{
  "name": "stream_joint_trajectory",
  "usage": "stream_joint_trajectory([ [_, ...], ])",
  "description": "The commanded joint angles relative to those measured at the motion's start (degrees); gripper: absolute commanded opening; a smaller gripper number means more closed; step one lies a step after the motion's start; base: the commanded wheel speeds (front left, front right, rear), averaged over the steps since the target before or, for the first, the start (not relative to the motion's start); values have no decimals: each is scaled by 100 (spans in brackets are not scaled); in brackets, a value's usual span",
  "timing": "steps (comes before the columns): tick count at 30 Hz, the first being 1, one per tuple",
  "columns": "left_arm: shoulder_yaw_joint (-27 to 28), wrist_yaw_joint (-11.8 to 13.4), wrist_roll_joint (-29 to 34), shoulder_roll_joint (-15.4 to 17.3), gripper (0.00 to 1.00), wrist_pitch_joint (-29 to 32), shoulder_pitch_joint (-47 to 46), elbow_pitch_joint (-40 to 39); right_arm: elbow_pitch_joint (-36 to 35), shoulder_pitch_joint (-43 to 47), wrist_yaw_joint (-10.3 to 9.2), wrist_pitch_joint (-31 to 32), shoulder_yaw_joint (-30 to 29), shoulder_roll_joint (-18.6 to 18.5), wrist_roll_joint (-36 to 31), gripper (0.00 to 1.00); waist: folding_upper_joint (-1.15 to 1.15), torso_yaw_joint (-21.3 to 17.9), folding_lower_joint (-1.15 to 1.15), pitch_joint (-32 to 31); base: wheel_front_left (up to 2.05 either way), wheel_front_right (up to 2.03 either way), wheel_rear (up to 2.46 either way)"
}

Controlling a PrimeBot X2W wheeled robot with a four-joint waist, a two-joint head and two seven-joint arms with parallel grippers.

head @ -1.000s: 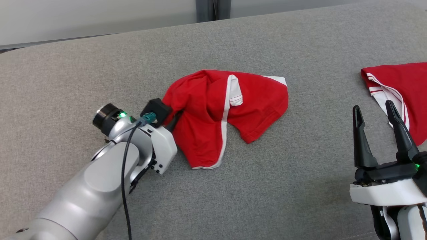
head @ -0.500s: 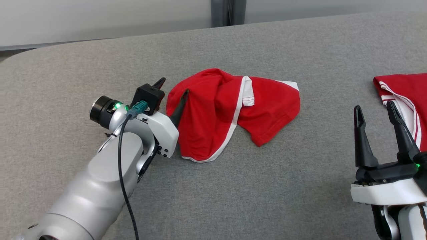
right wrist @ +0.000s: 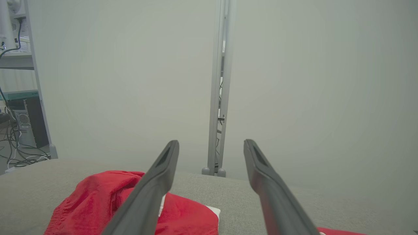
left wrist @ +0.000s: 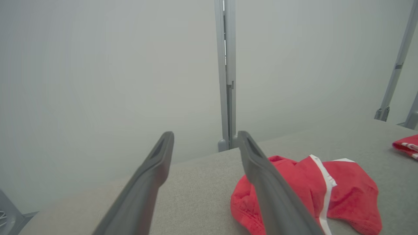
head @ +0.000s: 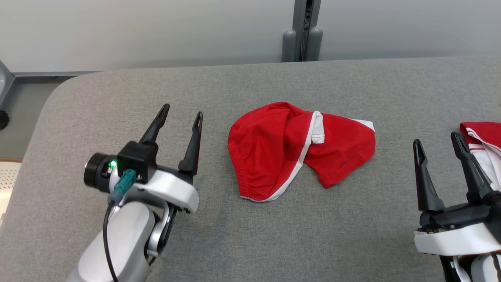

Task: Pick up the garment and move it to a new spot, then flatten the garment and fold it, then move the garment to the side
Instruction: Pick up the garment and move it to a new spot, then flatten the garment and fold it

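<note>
Here's the left claw (head: 182, 110), its two long dark tapered fingers spread wide with nothing between them. It sits over bare grey cloth just left of the garment (head: 274, 156) and clear of it. The garment lies near the middle of the desk (head: 274, 239), between the two claws and closer to the left one. It's soft red knit, bunched into a rounded, lumpy heap. A white trim band curves down across it, a stitched hem runs along the lower left edge, and a white corner peeks out at the upper right. From the left wrist, the cloth shows a fine nubbly texture.

Over to the right claw (head: 435, 138), low at the right: fingers also parted, gripping nothing. Just beside its outer finger lies a second red piece (head: 485, 137) with thin white stripes, at the desk's right edge. The desk itself wears a grey woven covering, matte and slightly fuzzy, with a rounded far-left corner. Behind it stand pale smooth wall panels and a grey metal post (head: 302, 31).
</note>
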Motion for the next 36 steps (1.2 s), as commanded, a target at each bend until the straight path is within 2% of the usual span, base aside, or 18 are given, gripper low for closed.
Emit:
stream_joint_trajectory([
  [1, 59, 27, 62, -31, 100, -23, 137, -65, -19, 75, -2, -28, 8, -48, 25, 100, 0, 63, 0, -62, 0, 0, 0],
  [3, 329, 61, 215, -96, 100, -23, 515, -414, -41, 100, -2, -28, 12, -94, 44, 100, 0, 101, 0, -92, 0, 0, 0],
  [8, 929, -109, 607, -424, 100, -23, 1368, -981, -84, 190, -2, -28, -22, -106, 38, 100, 0, 184, 0, -166, 0, 0, 0],
  [15, 1653, -636, 1221, -930, 100, -24, 2221, -1276, -29, 279, -2, -28, 39, 3, 73, 100, 0, 192, 0, -223, 0, 0, 0],
  [21, 2070, -974, 1466, -1138, 100, -24, 2451, -1198, 37, 334, -2, -28, 124, 54, 66, 100, 0, 177, 0, -266, 0, 0, 0],
  [27, 2203, -1200, 1591, -1189, 100, -24, 2494, -1115, 58, 324, -2, -28, 155, 44, 69, 100, 0, 160, 0, -293, 0, 0, 0],
  [30, 2039, -1311, 1347, -1192, 100, -24, 2537, -915, 62, 304, -2, -28, 158, 45, 73, 100, 0, 144, 0, -284, 0, 0, 0],
  [36, 1680, -1459, 1381, -1189, 100, -25, 2343, -493, 60, 213, -2, -28, 205, 51, 64, 100, 0, 81, 0, -174, 0, 0, 0],
])
